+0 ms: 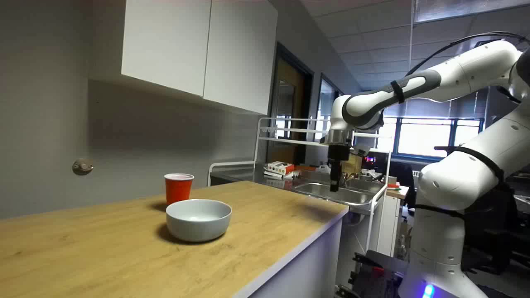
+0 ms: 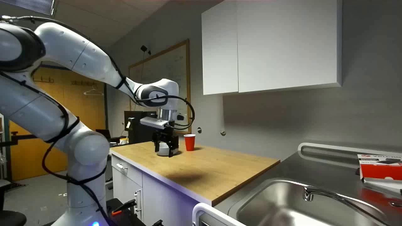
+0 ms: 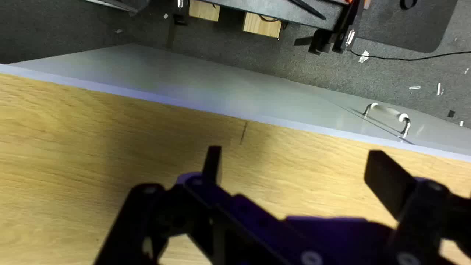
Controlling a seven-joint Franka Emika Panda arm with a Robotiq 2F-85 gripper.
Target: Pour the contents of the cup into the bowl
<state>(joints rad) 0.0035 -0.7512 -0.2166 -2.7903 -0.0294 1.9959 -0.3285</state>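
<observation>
Both exterior views share my arm and table from opposite ends; wrist view points down past my end effector.

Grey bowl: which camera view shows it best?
Best in an exterior view where nothing blocks the grey bowl: its full rim and part of its inside are visible. In an exterior view with the open gripper hanging in front, it is partly hidden. The wrist view does not show it.

place: lab-like office | kitchen cues: steel sink, wall cabinet | work cues: whiteboard, robot arm
</observation>
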